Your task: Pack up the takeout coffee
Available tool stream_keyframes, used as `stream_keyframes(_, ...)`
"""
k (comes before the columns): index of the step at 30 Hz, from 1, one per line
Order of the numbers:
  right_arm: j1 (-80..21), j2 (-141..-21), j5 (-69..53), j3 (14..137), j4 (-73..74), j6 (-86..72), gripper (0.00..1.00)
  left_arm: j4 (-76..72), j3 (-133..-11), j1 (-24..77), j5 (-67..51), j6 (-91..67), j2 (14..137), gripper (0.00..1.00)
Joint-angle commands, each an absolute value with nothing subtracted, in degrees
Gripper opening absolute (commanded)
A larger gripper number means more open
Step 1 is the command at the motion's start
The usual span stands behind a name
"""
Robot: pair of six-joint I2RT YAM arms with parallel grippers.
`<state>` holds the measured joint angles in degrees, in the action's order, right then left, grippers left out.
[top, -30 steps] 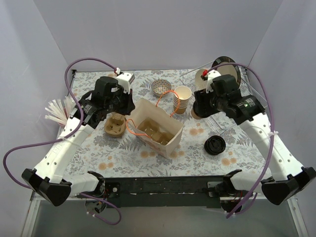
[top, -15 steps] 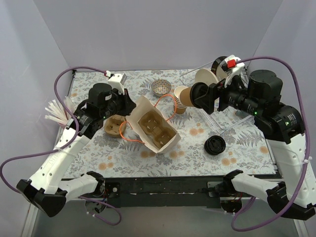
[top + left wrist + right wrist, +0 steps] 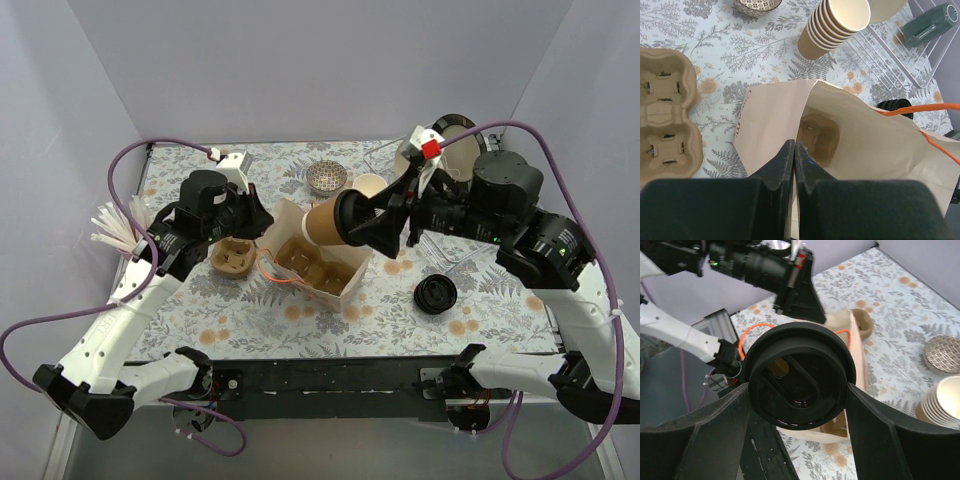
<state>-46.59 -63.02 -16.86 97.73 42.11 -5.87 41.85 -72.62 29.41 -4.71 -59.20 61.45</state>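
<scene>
The takeout coffee [image 3: 318,222], a brown paper cup with a black lid, lies on its side in my right gripper [image 3: 350,222], held in the air above the open paper bag [image 3: 345,285]. In the right wrist view the black lid [image 3: 800,365] fills the space between the gripper's [image 3: 799,387] two fingers, with the bag [image 3: 858,347] behind it. My left gripper [image 3: 262,215] is shut on the bag's left rim. In the left wrist view its [image 3: 795,149] jaws pinch the paper edge of the bag [image 3: 865,140]. A cardboard cup carrier [image 3: 819,136] sits at the bag's bottom.
A second cup carrier [image 3: 230,257] lies left of the bag. A stack of lidless cups [image 3: 837,25] and a patterned bowl [image 3: 326,177] stand behind it. A loose black lid [image 3: 436,295] lies at the right, near a clear rack [image 3: 455,245]. Straws [image 3: 110,225] lie at the far left.
My right arm has carried the coffee cup left from the back right, over the stack of cups, to above the bag. The bag, tipped over half a second ago, stands more upright.
</scene>
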Motion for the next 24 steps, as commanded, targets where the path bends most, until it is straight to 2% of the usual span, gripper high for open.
stream_keyframes(1, -52.9, -65.73, -8.97, 102.38, 37.88, -4.84, 0.34, 44.03, -74.62, 29.27, -3.78, -60.29, 62.14, 0.0)
stream_keyframes(8, -58.52, -70.57, -3.52, 107.13, 40.86, -0.27, 0.34, 43.86, -75.24, 29.27, -0.71, -63.98, 62.67, 0.0)
stream_keyframes(14, -59.24, -73.65, 3.5, 109.42, 46.75, 4.03, 0.35, 39.47, -74.01, 29.35, 1.49, -68.64, 61.0, 0.0)
stream_keyframes(24, -59.68, -76.46, 3.87, 106.26, 51.68, 5.71, 0.34, 33.05, -70.58, 29.27, 2.11, -69.69, 58.8, 0.0)
